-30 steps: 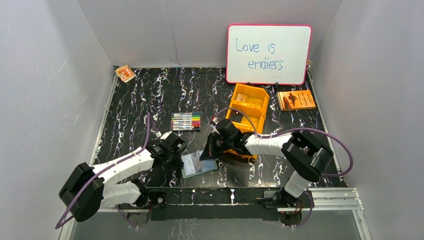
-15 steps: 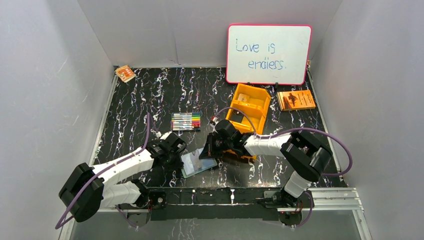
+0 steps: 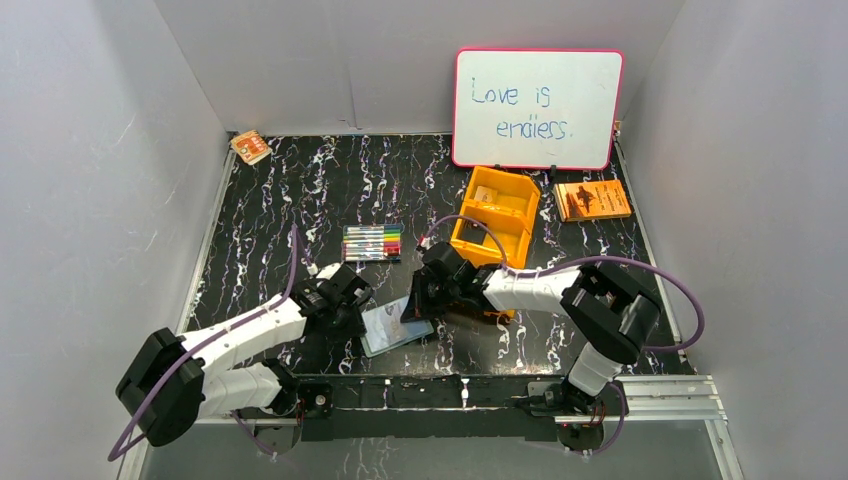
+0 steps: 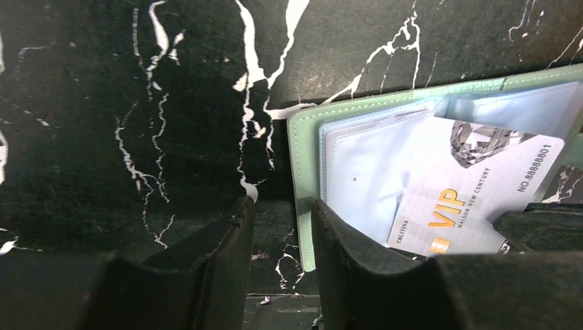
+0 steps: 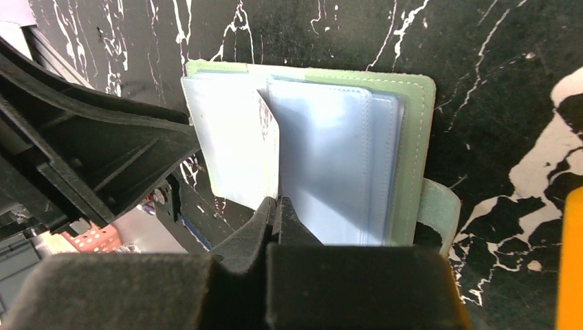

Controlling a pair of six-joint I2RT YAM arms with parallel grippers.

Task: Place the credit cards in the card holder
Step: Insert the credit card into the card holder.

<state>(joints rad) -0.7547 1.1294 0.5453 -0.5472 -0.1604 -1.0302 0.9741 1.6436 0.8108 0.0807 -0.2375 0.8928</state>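
The card holder (image 3: 385,335) lies open near the table's front edge, with its grey-green cover and pale blue pockets facing up. It also shows in the left wrist view (image 4: 357,158) and the right wrist view (image 5: 344,158). My right gripper (image 3: 415,303) is shut on the near edge of a pale grey VIP credit card (image 4: 481,179). The card (image 5: 240,148) is tilted, with its far edge down among the pockets. My left gripper (image 3: 352,303) is open at the holder's left edge, and one finger (image 4: 357,268) rests on the cover. A small tan card (image 3: 486,195) lies in the orange bin.
An orange three-compartment bin (image 3: 505,225) stands just behind my right arm. A pack of markers (image 3: 372,243) lies behind the holder. A whiteboard (image 3: 537,108), an orange booklet (image 3: 592,200) and an orange-and-white packet (image 3: 250,147) are at the back.
My right gripper has hardly moved and still holds the card over the holder's pockets. The left arm has hardly moved.
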